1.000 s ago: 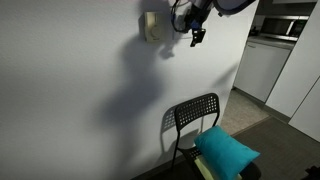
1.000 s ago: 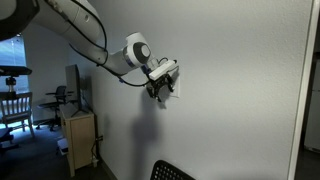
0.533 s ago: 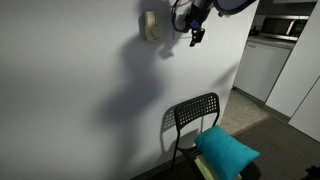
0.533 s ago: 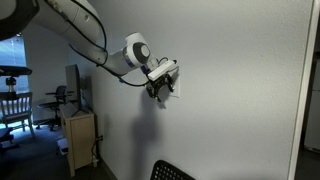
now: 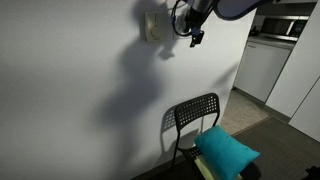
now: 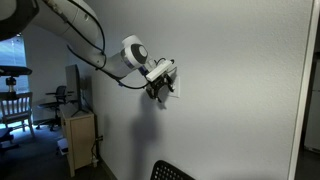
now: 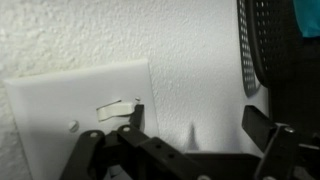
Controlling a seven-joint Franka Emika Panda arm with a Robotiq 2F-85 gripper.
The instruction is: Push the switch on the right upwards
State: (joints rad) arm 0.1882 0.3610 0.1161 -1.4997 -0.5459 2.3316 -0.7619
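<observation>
In the wrist view the white switch plate point(image 7: 70, 105) fills the left side, with its small toggle point(image 7: 117, 108) near the plate's right edge. My gripper point(image 7: 200, 128) is open against the wall, and its left fingertip sits right beside the toggle; I cannot tell if they touch. The right finger is over bare wall. In both exterior views the gripper point(image 5: 196, 36) point(image 6: 160, 88) is high on the wall. It hides most of the switch point(image 6: 175, 91). A cream-beige plate with a knob point(image 5: 151, 27) is mounted just beside it.
A black mesh-back chair point(image 5: 195, 115) stands against the wall below the gripper, with a teal cushion point(image 5: 227, 151) on its seat. Its mesh back shows in the wrist view point(image 7: 262, 40). White cabinets point(image 5: 262, 65) and a small wooden cabinet point(image 6: 80, 140) stand off to the sides.
The arm has shifted very slightly; the gripper stays at the switch on the wall, still open.
</observation>
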